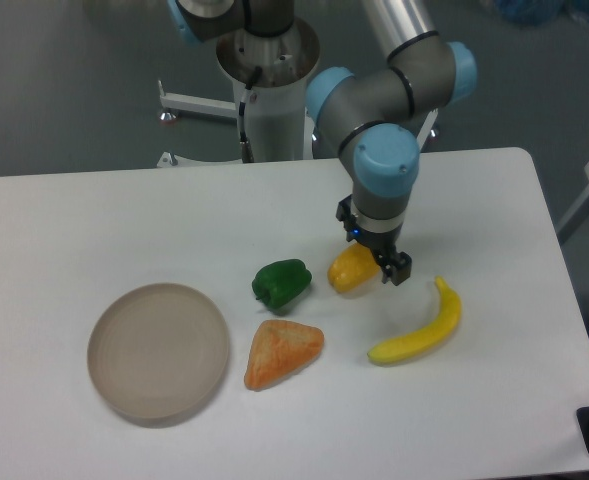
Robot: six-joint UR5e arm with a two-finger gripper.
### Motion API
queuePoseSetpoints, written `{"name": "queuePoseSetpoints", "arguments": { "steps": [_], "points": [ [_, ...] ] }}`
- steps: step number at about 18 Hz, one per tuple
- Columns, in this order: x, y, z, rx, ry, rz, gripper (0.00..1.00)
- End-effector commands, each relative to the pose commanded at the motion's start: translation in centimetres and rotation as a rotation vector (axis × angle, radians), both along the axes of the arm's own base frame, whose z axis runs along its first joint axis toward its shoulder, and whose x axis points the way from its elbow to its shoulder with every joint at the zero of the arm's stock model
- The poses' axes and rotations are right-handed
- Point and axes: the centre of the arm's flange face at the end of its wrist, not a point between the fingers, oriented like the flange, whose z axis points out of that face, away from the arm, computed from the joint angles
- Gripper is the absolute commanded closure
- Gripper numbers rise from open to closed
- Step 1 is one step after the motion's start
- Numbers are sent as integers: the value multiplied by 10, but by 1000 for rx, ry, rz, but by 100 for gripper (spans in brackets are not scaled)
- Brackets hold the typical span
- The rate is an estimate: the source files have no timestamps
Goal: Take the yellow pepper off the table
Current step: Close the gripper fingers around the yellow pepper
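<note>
At the far left of the white surface lies a round, shallow, grey-beige plate, flat and holding nothing, close to the front edge. To its right, just apart from the plate's rim, sits an orange wedge-shaped item with its point turned toward the right. Directly behind the wedge and near it, though not touching, is a green pepper, dark and glossy. Right of the green pepper, with a small gap between them, lies the yellow pepper, near the middle of the surface; its right side is partly covered by the hand. The hand comes down from above on the grey arm with blue joints, and its dark fingers reach down toward the right part of the yellow pepper, one finger showing clearly on the pepper's right. Whether or not the fingers are clenched on the pepper cannot be told from this view, and the pepper appears to rest on the surface. Farther right, apart from the hand, a long curved yellow banana lies diagonally, its upper tip pointing toward the back.
</note>
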Motion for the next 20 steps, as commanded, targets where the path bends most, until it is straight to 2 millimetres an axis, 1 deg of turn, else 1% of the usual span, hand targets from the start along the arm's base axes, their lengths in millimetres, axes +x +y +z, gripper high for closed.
{"name": "queuePoseSetpoints", "arguments": {
  "steps": [4, 8, 12, 15, 16, 19, 20],
  "points": [
    [6, -5, -12, -20, -17, 0, 0],
    [8, -8, -19, -28, -24, 3, 0],
    [10, -10, -34, -2, -1, 8, 0],
    [9, -11, -36, -4, -3, 9, 0],
    [9, -11, -36, -4, -3, 9, 2],
    [7, -11, -35, -3, -2, 12, 34],
    [7, -11, -34, -2, -2, 8, 39]
  ]
}}
